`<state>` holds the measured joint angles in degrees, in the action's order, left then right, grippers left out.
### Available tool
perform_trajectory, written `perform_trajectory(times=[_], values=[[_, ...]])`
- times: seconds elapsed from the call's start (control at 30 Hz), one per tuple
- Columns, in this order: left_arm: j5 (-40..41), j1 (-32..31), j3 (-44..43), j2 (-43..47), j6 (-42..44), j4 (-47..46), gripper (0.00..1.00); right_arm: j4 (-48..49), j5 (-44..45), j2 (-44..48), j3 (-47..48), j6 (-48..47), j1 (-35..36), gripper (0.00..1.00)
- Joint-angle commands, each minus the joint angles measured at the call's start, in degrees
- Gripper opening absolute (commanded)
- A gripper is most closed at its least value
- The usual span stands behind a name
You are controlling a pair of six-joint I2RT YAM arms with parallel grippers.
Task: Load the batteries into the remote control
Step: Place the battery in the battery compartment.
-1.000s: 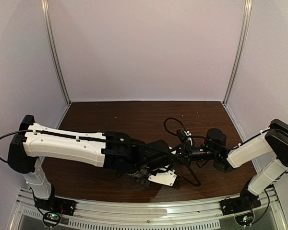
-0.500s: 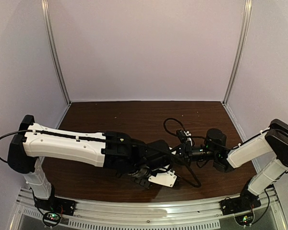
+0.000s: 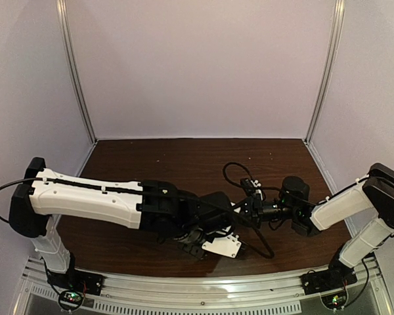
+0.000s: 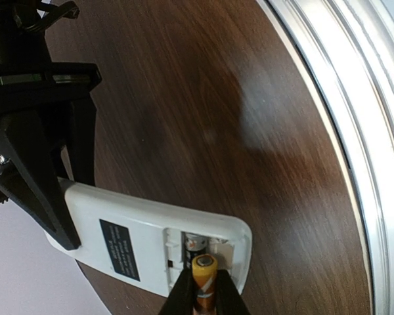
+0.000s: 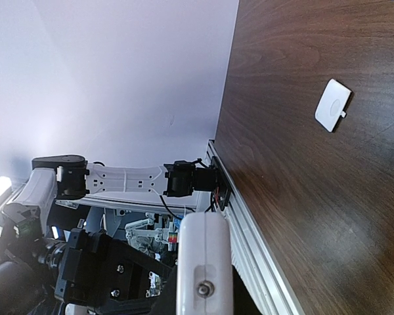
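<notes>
The remote control [image 4: 151, 230] is held back up well above the dark table, its battery recess uncovered. A dark battery [image 4: 196, 244] sits in the recess. My left gripper [image 4: 204, 281] is shut on the orange battery [image 4: 204, 272], holding it end-on right over the empty slot beside the dark one. My right gripper [image 5: 203, 289] is shut on the remote's other end [image 5: 203, 262], and its black fingers [image 4: 39, 190] show at the left of the left wrist view. From above, both grippers meet at the remote [image 3: 224, 246] near the table's front.
A small white square cover piece [image 5: 333, 105] lies on the table apart from the remote. The metal rail [image 4: 354, 131] of the table's near edge runs close by the remote. Black cable loops [image 3: 240, 174] hang over the table behind the right gripper.
My left arm has crept slightly towards the near edge, with the orange battery still in its grip. The right arm and the remote have barely moved.
</notes>
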<state>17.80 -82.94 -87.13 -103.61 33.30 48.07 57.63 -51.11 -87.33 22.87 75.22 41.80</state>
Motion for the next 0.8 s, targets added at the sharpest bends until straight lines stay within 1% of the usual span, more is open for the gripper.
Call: perform_trajectory(times=[0.0,0.3,0.47,0.77], values=[[-3.9,-0.9,1.2,1.7,0.9,4.9,0.11,2.4,1.5,1.1,0.6,-0.3,-0.2,0.00],[-0.1,-0.9,0.1,3.3,0.3,5.8,0.09,-1.2,1.9,1.5,0.9,-2.5,-0.2,0.00],[-1.8,-0.9,-1.6,3.1,0.0,6.0,0.11,-1.3,1.9,1.7,1.3,-2.6,-0.1,0.00],[1.9,-0.8,-1.2,1.5,0.0,3.7,0.13,-0.4,2.1,1.5,1.7,-1.6,0.9,0.00]])
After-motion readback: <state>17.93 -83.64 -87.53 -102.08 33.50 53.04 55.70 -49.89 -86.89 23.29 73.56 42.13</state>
